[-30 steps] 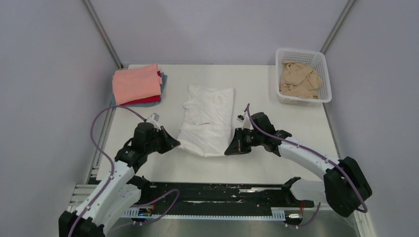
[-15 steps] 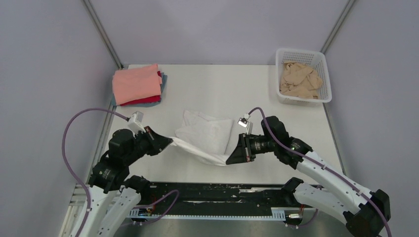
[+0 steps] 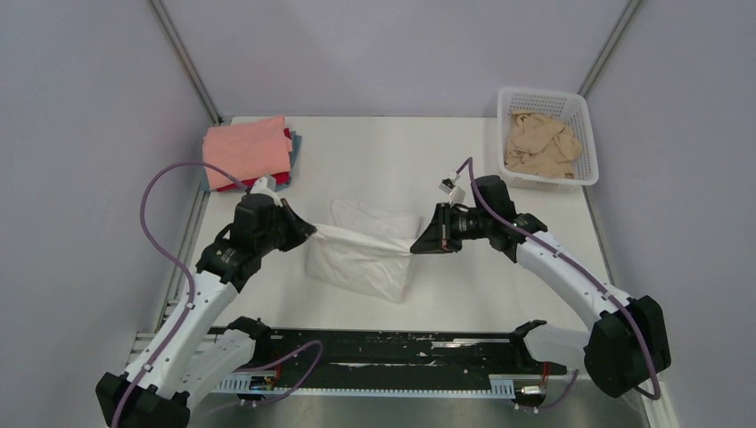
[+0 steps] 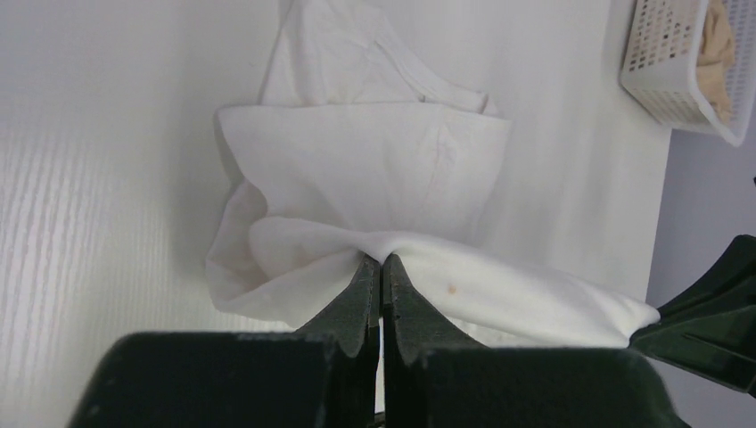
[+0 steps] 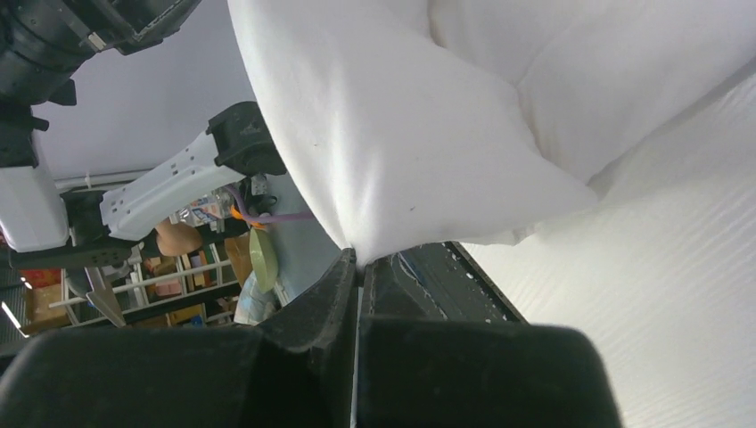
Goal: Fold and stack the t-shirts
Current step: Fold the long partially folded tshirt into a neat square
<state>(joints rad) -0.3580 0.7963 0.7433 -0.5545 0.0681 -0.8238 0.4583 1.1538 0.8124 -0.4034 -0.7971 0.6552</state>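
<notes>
The white t-shirt [image 3: 365, 254] lies mid-table, its near edge lifted and stretched between both grippers. My left gripper [image 3: 308, 232] is shut on its left corner; in the left wrist view the cloth [image 4: 374, 169] bunches at my closed gripper [image 4: 382, 260]. My right gripper [image 3: 417, 247] is shut on the right corner; in the right wrist view the shirt [image 5: 419, 116] hangs from my closed gripper [image 5: 358, 260]. A folded stack, salmon-pink shirt [image 3: 245, 150] over a red one [image 3: 267, 181] and a blue-grey one [image 3: 295, 146], sits back left. A beige-tan shirt [image 3: 539, 143] lies crumpled in the basket.
The white lattice basket [image 3: 584, 134] stands at the back right corner; it also shows in the left wrist view [image 4: 664, 62]. A black rail [image 3: 392, 352] runs along the near table edge between the arm bases. Grey walls enclose the table on three sides.
Both grippers have lifted the shirt's near edge and carried it away from the arm bases, toward the far side, folding it over the rest of the shirt.
</notes>
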